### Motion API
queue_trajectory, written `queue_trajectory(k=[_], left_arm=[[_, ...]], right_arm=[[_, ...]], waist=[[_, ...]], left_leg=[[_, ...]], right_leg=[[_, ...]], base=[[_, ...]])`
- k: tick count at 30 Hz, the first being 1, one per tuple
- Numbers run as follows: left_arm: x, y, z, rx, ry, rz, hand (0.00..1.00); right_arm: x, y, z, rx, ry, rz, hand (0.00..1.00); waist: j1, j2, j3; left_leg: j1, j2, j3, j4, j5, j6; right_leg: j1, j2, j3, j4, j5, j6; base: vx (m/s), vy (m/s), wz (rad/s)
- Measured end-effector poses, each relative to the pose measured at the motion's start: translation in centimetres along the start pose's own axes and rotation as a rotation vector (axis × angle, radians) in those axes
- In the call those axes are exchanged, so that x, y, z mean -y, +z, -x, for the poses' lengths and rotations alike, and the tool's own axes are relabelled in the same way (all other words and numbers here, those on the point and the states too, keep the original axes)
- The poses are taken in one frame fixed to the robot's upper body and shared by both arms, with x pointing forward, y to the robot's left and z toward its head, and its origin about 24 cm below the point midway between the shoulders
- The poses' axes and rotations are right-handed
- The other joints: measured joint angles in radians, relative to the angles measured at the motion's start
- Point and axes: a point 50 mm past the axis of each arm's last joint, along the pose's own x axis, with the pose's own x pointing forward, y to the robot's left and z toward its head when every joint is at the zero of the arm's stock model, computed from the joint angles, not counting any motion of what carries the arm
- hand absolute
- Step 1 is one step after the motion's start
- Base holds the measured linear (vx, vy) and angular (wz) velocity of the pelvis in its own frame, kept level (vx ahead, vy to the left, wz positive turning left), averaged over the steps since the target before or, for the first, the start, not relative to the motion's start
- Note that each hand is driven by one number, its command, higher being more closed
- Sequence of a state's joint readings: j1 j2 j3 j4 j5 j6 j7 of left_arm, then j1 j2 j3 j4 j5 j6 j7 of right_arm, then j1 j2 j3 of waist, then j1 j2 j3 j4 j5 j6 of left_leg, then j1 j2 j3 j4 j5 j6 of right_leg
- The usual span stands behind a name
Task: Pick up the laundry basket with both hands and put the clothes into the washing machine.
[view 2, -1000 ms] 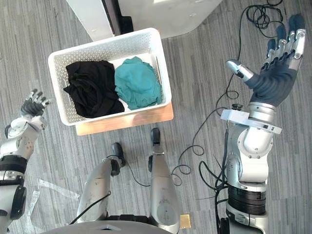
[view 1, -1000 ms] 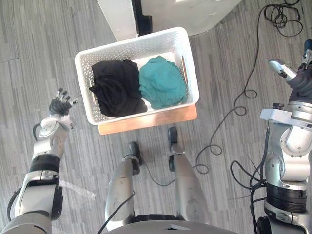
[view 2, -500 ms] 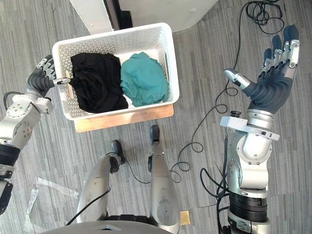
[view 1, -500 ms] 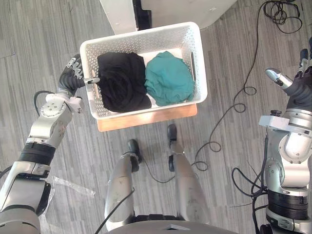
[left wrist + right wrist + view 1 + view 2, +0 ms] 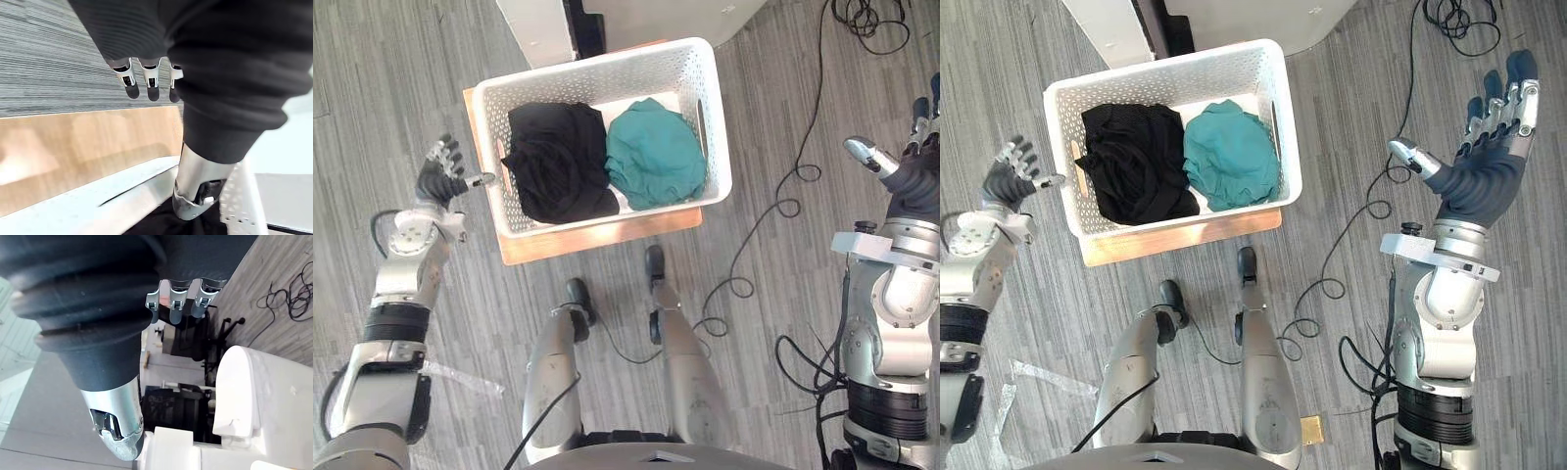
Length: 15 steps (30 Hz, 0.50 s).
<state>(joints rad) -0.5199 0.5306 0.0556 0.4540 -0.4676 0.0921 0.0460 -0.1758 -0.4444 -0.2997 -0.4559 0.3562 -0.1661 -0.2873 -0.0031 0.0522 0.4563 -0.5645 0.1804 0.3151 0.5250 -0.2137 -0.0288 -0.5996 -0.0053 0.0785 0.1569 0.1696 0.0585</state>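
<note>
Both of my hands are open and neither holds anything. My left hand (image 5: pixel 438 179) hangs low at the left of the laundry basket (image 5: pixel 617 213), fingers spread and straight. Its thumb (image 5: pixel 195 196) points at the basket's left wall and its tip comes right up to the rim, though I cannot tell whether it touches. My right hand (image 5: pixel 1485 172) is raised well apart from the basket on the right, above the grey plank floor (image 5: pixel 391 78), palm showing, fingers straight and close together, thumb held out to the side. The basket is white and perforated and sits on a low wooden board (image 5: pixel 597 241) straight in front of me. Inside it, a black garment (image 5: pixel 556 162) lies bunched in the left half and a teal garment (image 5: pixel 656 157) in the right half, the two touching. Just beyond the basket stands a white machine (image 5: pixel 656 18).
</note>
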Motion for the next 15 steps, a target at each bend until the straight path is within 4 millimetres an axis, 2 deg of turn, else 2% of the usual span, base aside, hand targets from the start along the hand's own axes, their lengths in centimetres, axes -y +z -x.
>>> queue_trajectory(k=[4, 11, 15], left_arm=[[1.0, -1.2, -0.4, -0.04, 0.006, 0.09, 0.0], [2.5, -0.7, -1.7, -0.044, 0.003, 0.156, 0.0], [3.3, -0.3, -2.0, -0.043, -0.03, 0.142, 0.0]], right_arm=[[-0.8, 0.9, -1.3, 0.072, 0.004, -0.04, 0.0], [-2.0, 3.2, -3.8, 0.204, 0.068, -0.058, 0.0], [-2.9, 2.7, -4.7, 0.172, 0.15, -0.099, 0.0]], waist=[[0.001, -0.004, -0.002], [-0.001, -0.005, -0.002], [-0.004, -0.006, -0.003]], left_leg=[[-0.003, 0.006, 0.007, 0.002, -0.001, 0.0], [-0.014, 0.01, 0.012, 0.02, -0.003, 0.004], [-0.02, 0.013, 0.012, 0.023, -0.003, 0.006]], right_leg=[[-0.008, 0.006, 0.007, 0.001, 0.003, -0.001], [-0.016, 0.006, 0.019, -0.002, 0.018, 0.004], [-0.011, 0.006, 0.016, -0.029, 0.022, -0.002]], base=[[0.01, -0.074, -0.07], [-0.01, -0.072, -0.04], [-0.02, -0.068, -0.02]])
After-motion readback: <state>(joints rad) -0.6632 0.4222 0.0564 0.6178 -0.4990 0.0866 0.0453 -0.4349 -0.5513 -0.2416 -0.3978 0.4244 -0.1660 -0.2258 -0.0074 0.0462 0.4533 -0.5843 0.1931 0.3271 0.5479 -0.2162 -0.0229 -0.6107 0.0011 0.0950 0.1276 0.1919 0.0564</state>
